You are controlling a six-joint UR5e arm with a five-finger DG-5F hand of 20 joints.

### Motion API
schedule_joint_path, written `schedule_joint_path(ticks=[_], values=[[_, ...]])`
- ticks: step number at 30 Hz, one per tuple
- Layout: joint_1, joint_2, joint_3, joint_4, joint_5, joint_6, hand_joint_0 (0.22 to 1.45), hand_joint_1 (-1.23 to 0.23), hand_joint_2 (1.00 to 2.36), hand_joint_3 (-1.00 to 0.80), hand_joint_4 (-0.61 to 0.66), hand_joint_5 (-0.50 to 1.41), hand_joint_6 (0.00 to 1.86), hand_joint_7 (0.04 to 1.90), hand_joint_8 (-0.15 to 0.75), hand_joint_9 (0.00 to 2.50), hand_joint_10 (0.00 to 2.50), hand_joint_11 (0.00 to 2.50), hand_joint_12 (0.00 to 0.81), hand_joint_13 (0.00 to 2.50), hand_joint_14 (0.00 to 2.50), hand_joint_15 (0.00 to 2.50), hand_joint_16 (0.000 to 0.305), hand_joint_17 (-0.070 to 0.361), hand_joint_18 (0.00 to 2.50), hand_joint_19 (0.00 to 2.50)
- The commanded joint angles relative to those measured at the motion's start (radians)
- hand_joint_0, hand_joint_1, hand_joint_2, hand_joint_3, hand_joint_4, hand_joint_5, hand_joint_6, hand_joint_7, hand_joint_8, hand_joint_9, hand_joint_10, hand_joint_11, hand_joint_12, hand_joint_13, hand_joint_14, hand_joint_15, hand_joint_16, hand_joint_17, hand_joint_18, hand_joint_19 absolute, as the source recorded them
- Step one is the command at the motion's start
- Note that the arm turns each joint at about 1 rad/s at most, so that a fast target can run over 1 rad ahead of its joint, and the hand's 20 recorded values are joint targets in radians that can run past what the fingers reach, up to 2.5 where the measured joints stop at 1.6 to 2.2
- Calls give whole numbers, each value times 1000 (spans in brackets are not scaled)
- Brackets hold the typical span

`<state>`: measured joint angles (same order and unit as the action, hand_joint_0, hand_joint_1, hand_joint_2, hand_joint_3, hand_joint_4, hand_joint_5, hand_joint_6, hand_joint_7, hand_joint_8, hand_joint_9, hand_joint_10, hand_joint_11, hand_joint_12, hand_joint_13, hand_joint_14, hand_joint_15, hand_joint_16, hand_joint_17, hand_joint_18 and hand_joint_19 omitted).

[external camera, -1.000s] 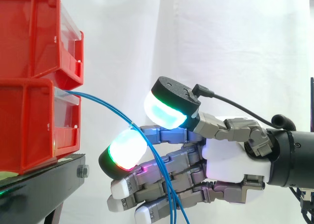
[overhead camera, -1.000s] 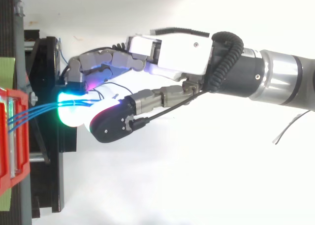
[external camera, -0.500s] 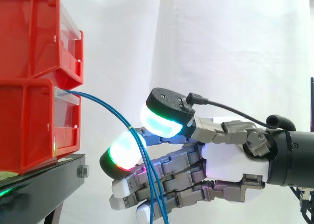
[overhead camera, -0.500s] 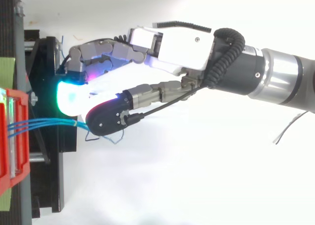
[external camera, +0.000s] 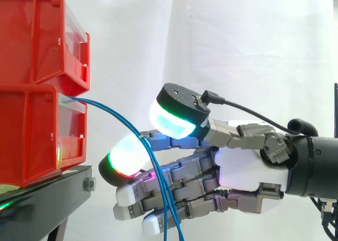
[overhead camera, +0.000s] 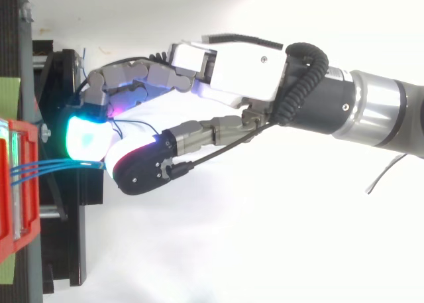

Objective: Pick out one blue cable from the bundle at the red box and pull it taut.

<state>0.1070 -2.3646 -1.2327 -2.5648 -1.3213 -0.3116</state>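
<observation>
Loosely, thin blue cables (overhead camera: 53, 165) arc from the lower-left red bin (external camera: 31, 130) over the hand (external camera: 248, 167), fingers parted; black stand (external camera: 42, 204), white curtain (external camera: 253, 51).

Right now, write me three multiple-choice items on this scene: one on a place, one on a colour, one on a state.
1. The blue cables come out of: A a blue bucket; B the lower red bin; C the floor.
2. The stand under that bin is: A white; B yellow; C black.
3. Between the bin and the hand, the cables are: A sagging in a curve; B stretched straight; C wound on a reel.

Key: 1 B, in the side view they leave the bin's front edge. 2 C, the stand is black below the red bin. 3 A, the cables arc downward past the hand.
</observation>
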Motion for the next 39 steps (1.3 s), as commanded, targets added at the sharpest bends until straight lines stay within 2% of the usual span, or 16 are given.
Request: schedule_joint_path(ticks=[1,2,7,18,22,23,28,38,39], values=[[7,-12,1,26,19,-17,497,-423,1000,-500,146,-132,503,1094,216,657,17,472,311,415,9,226,54,121,435,489],[13,-21,1,40,34,-17,495,-421,1000,-500,147,-132,503,1093,218,657,17,470,311,415,9,224,54,121,438,489],[31,-21,1,35,47,-15,498,-437,1000,-500,152,-129,503,1103,216,658,17,472,311,416,9,225,53,120,434,491],[36,-21,-1,21,40,2,525,-472,1000,-492,126,-121,503,1149,210,662,19,470,302,416,9,215,51,115,436,496],[30,-19,-1,21,27,13,539,-481,1002,-476,115,-118,503,1170,209,664,20,476,298,417,11,225,50,113,431,499],[23,-19,-1,21,8,20,541,-484,1003,-469,110,-117,502,1177,207,666,20,479,298,417,9,218,50,113,431,491],[16,-19,-1,21,-32,32,556,-491,1005,-442,101,-112,502,1195,207,666,18,486,294,418,9,220,49,111,431,492],[-1,-19,10,15,-67,42,577,-509,1010,-393,77,-106,502,1255,203,669,18,476,290,424,9,222,48,109,435,494],[-6,-19,18,3,-79,45,578,-510,1010,-393,77,-106,501,1256,203,669,18,476,290,424,10,222,48,109,435,496]])
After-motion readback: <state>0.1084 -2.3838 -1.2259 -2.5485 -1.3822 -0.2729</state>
